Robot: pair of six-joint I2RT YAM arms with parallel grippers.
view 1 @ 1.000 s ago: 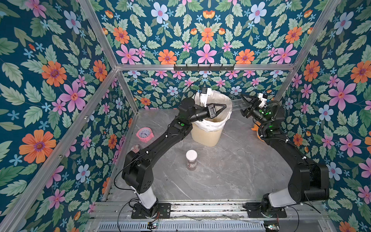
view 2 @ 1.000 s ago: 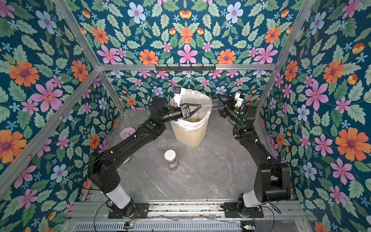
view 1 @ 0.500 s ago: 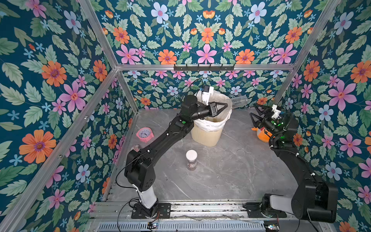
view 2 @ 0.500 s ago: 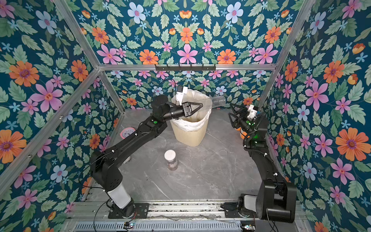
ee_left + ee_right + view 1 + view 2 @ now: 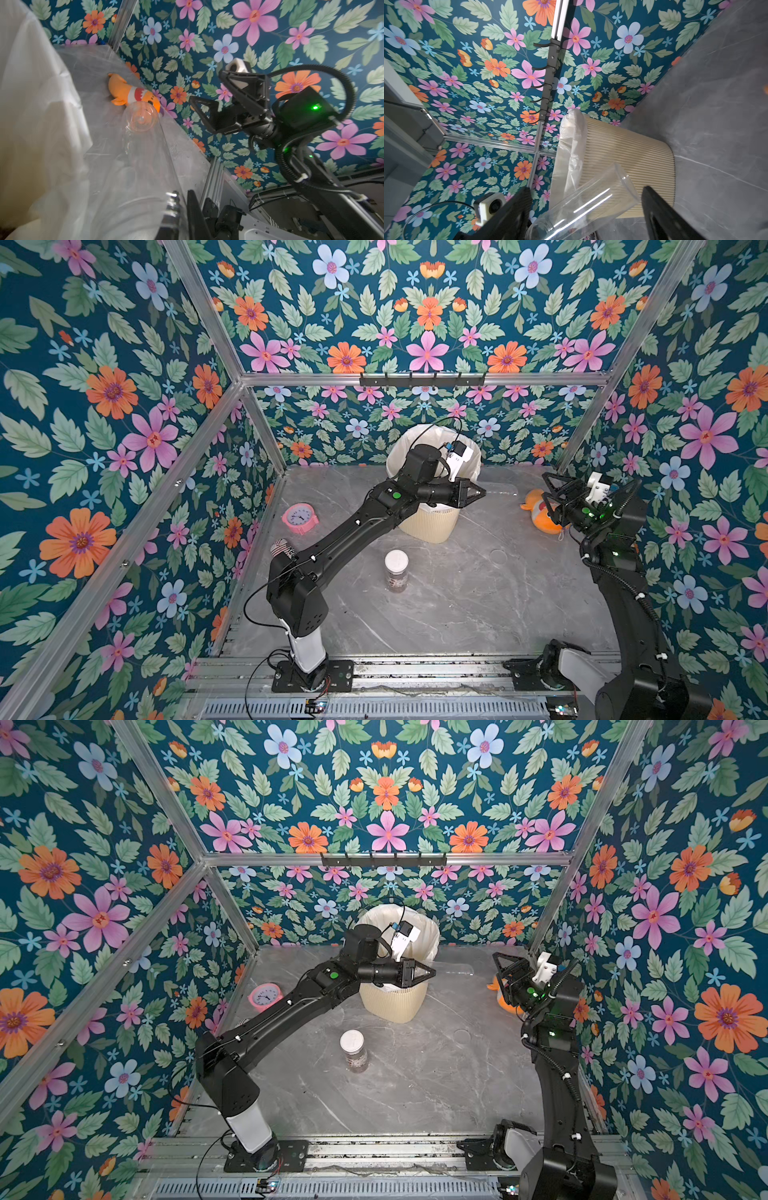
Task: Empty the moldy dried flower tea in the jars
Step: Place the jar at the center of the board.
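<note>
Holding clear jar [image 5: 500, 490] sideways by its mouth: left gripper [image 5: 480, 492] clamped, beside lined waste bin [image 5: 428, 526] | right gripper [image 5: 548, 494] spread, empty, near orange plush toy [image 5: 540, 519] | white-lidded jar [image 5: 397, 568] of dried flower tea [image 5: 397, 581] upright mid-table | pink clock [image 5: 299, 518] well apart

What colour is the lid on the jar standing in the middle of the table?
The lid is white, clearest in a top view.
</note>
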